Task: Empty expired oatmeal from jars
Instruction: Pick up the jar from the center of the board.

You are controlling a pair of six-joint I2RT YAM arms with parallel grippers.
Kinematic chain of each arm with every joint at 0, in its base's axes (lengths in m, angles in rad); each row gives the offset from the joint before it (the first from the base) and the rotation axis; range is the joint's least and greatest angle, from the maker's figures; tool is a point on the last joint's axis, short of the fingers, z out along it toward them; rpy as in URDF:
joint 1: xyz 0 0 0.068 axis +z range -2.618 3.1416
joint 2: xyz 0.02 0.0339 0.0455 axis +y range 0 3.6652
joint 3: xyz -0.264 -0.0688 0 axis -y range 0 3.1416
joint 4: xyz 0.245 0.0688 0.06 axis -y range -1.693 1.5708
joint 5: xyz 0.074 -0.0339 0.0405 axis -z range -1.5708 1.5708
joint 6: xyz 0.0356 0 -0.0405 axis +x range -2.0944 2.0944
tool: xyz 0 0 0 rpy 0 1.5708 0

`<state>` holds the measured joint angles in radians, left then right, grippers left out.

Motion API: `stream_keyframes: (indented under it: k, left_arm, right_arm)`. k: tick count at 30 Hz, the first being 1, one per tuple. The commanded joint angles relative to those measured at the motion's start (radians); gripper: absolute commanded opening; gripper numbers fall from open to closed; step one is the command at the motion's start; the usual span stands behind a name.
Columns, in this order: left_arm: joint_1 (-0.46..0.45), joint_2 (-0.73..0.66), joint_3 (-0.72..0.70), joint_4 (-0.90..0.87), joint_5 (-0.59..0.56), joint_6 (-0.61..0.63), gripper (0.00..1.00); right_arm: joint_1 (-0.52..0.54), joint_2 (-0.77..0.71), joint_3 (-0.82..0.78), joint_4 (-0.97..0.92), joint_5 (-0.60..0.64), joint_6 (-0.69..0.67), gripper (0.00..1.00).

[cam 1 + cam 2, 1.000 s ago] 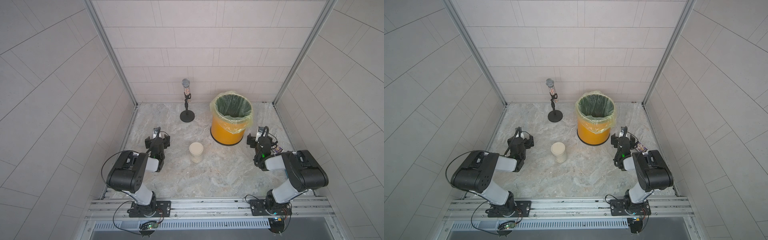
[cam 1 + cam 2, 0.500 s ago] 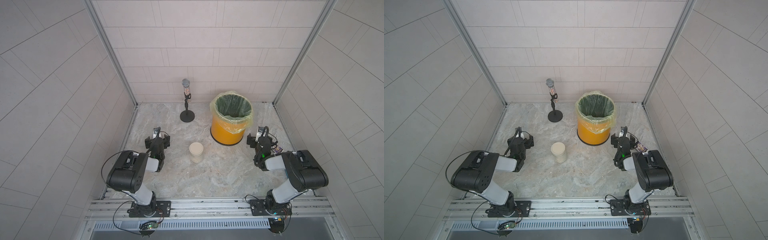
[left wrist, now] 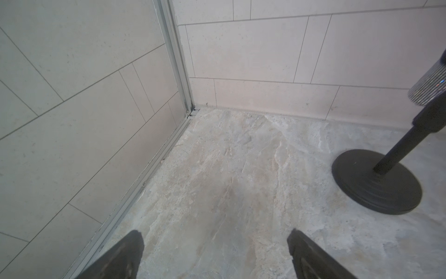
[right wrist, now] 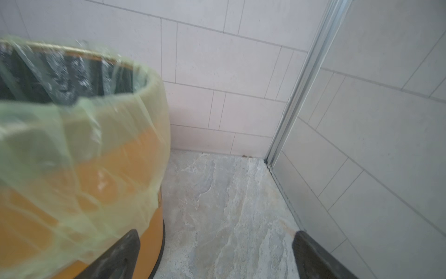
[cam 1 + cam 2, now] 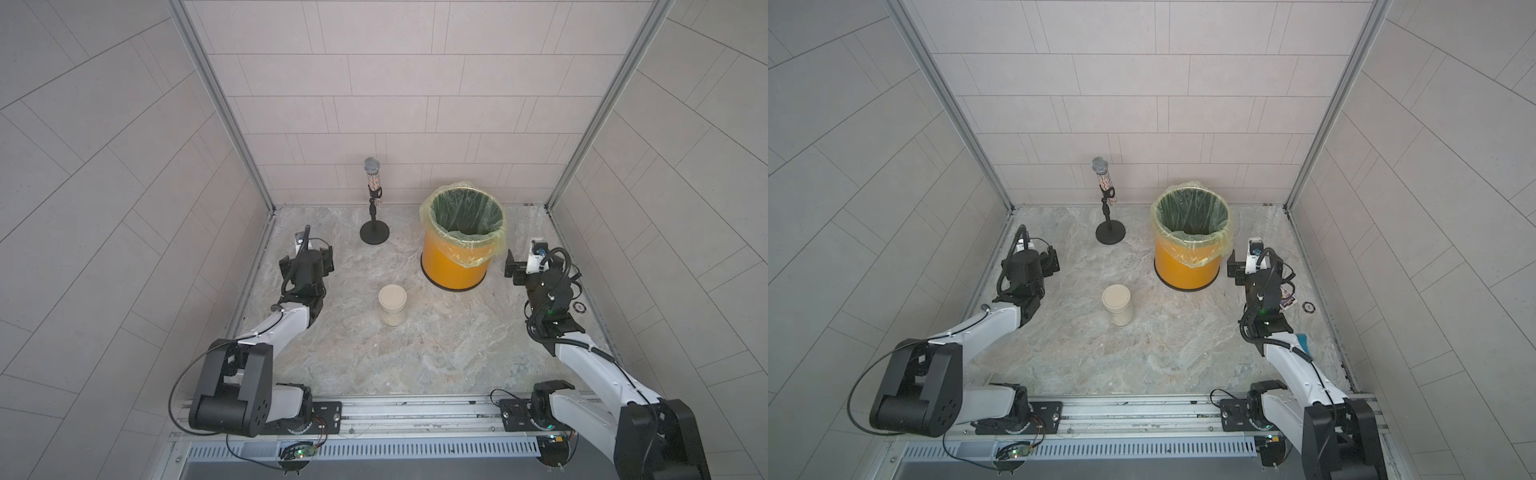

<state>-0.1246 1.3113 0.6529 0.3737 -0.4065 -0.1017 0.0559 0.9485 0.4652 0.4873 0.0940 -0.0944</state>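
Note:
The jar (image 5: pixel 392 305) (image 5: pixel 1117 305) stands upright on the marble floor between the two arms, with a flat cream lid (image 5: pixel 392 296) on it. A little pale oatmeal (image 5: pixel 392 319) (image 5: pixel 1121 321) shows through the glass near its bottom. My left gripper (image 5: pixel 306 258) (image 5: pixel 1030 259) (image 3: pixel 214 241) rests low to the left of the jar, open, pointing at the back left corner with only bare floor between its fingers. My right gripper (image 5: pixel 530 266) (image 5: pixel 1252 266) (image 4: pixel 215 235) is open and empty, close beside the right of the orange bin. Neither wrist view shows the jar.
The orange bin (image 5: pixel 453 266) (image 5: pixel 1183 266) (image 4: pixel 72 181), lined with a yellow-green bag, stands at the back right. A microphone on a black round-based stand (image 5: pixel 375 232) (image 5: pixel 1110 232) (image 3: pixel 376 183) is at the back middle. A small card (image 5: pixel 1285 297) and a round token (image 5: pixel 1308 306) lie by the right wall.

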Motion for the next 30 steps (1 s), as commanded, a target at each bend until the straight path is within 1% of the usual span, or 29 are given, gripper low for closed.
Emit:
stream_keyframes:
  k: [1,3,6,8,11,14,17,19,23,26,30]
  left_arm:
    - [0.002,-0.065,0.082,-0.325,0.080,-0.113,1.00]
    - [0.003,-0.128,0.080,-0.346,0.151,-0.160,1.00]
    - [0.003,-0.235,0.043,-0.349,0.260,-0.231,1.00]
    - [0.002,-0.303,0.016,-0.371,0.322,-0.275,1.00]
    - [-0.015,-0.412,-0.021,-0.414,0.387,-0.325,1.00]
    - [-0.074,-0.523,-0.039,-0.494,0.390,-0.329,1.00]
    - [-0.150,-0.625,-0.057,-0.552,0.399,-0.332,1.00]
    - [-0.203,-0.659,-0.059,-0.592,0.415,-0.324,1.00]
    - [-0.344,-0.678,-0.034,-0.677,0.390,-0.320,1.00]
    - [-0.459,-0.681,-0.029,-0.709,0.346,-0.325,1.00]
    - [-0.596,-0.659,-0.033,-0.727,0.290,-0.322,1.00]
  right_arm:
    - [-0.008,-0.060,0.102,-0.346,-0.119,-0.149,0.99]
    - [-0.013,-0.066,0.212,-0.491,-0.160,-0.188,1.00]
    - [-0.018,-0.024,0.413,-0.780,-0.287,-0.243,1.00]
    - [-0.018,-0.016,0.490,-0.867,-0.342,-0.237,1.00]
    - [-0.018,-0.046,0.545,-0.916,-0.460,-0.241,0.99]
    - [-0.009,-0.032,0.639,-0.999,-0.554,-0.210,0.99]
    - [0.021,0.055,0.784,-1.149,-0.629,-0.211,0.99]
    - [0.050,0.119,0.861,-1.247,-0.704,-0.242,0.99]
    - [0.167,0.206,0.972,-1.380,-0.735,-0.313,0.99]
    - [0.320,0.268,1.033,-1.471,-0.665,-0.366,0.99]
    - [0.499,0.354,1.087,-1.539,-0.606,-0.397,0.99]
